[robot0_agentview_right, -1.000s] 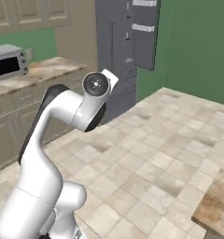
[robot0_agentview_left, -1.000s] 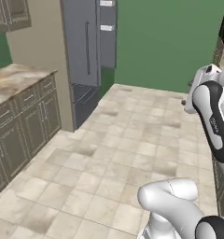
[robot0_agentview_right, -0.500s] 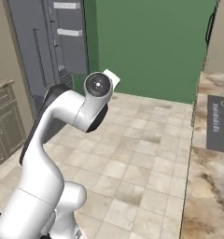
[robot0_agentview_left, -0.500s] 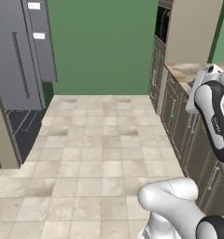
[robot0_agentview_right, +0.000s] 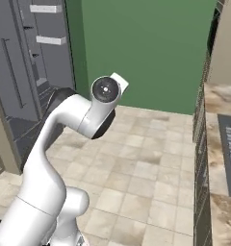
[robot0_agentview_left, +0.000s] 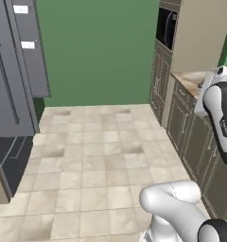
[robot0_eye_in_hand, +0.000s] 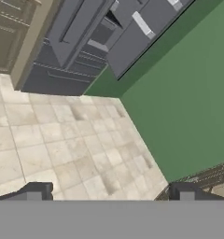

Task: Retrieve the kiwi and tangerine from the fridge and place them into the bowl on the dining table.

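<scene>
Slate-grey fridge (robot0_agentview_left: pixel 11 90) has slid to the views' left edge as the base turned; the gripper (robot0_eye_in_hand: pixel 109 193) stands wide and seemingly empty, so no fruit is fetched yet.

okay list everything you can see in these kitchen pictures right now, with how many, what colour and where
fridge: one, slate grey, doors standing open, left side of both base views
door bins: two seen, white, on the open fridge door
bar handle: one, dark, upright on the fridge door
wall: one, green, straight ahead
floor: one, beige tiles, in the middle
cabinets: one run, grey-brown, along the right
wall oven: one, dark, in the tall beige unit on the right
counter top: one, brown marbled, right edge, with a dark cooktop set in it
arm: one, white
gripper: one, dark tips, open, holding nothing
</scene>
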